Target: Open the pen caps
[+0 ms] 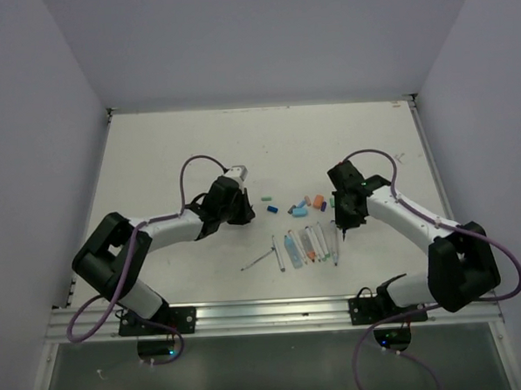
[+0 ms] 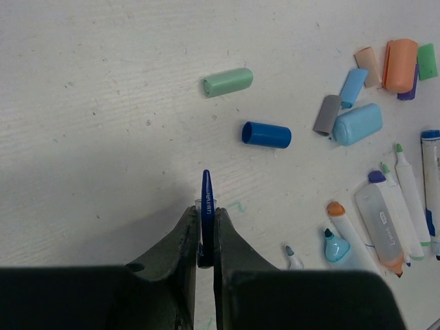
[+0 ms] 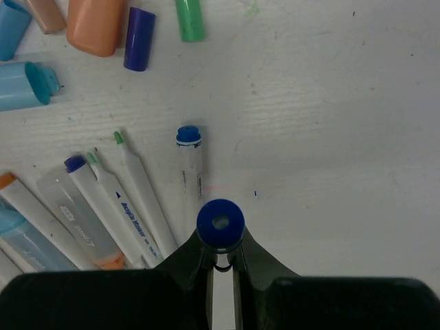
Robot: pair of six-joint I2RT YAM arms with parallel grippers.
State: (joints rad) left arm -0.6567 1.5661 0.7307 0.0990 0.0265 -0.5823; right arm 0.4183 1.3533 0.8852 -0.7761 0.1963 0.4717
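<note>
1 overhead, 2 close — pen caps (image 2: 401, 64) shared

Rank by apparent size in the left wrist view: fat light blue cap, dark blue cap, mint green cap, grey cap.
Fat light blue plastic cap
Dark blue plastic cap and mint green plastic cap, alike
Grey plastic cap

White table (image 1: 170, 138) bears loose pen caps (image 2: 266, 134) and pens (image 3: 141, 199).

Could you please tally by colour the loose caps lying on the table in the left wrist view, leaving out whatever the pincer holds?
Green caps: 2
Dark blue cap: 1
Light blue caps: 2
Grey cap: 1
Orange cap: 1
Peach cap: 1
Purple cap: 1
Total: 9
</note>
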